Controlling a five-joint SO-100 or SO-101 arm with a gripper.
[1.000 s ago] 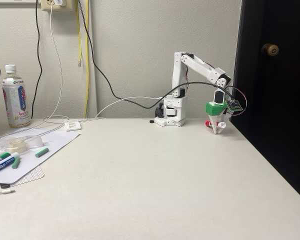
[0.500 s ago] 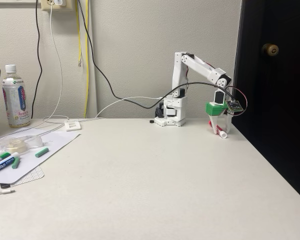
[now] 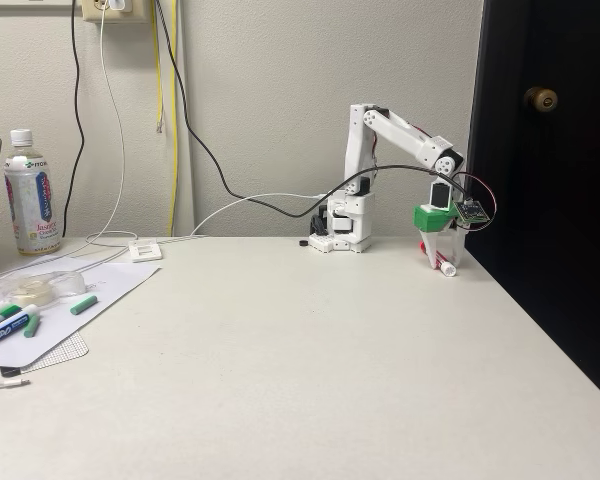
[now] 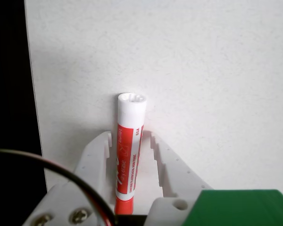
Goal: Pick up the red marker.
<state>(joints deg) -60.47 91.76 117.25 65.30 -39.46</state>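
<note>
Where the off-white table (image 3: 310, 370) meets a pale wall, the white arm (image 3: 380, 150) stands at the far edge beside a dark door (image 3: 550, 200) with a brass knob (image 3: 540, 98). Cables (image 3: 195, 150) hang down the wall from an outlet at the top left. On the left of the fixed view sit a drink bottle (image 3: 28, 192), a sheet of paper (image 3: 70, 300), a roll of tape (image 3: 35, 291) and a blue-labelled marker (image 3: 5, 330).

The gripper (image 4: 130, 141) points down at the table's right edge, its white fingers (image 4: 172, 162) spread on either side of the red marker (image 4: 129, 150), with gaps showing along both sides in the wrist view. The marker lies flat on the table between them. Its long axis runs straight up and down the wrist view, parallel to the table's dark edge, white end pointing away from the camera and red end toward it. In the fixed view the marker (image 3: 444, 265) peeks out below the fingers.
</note>
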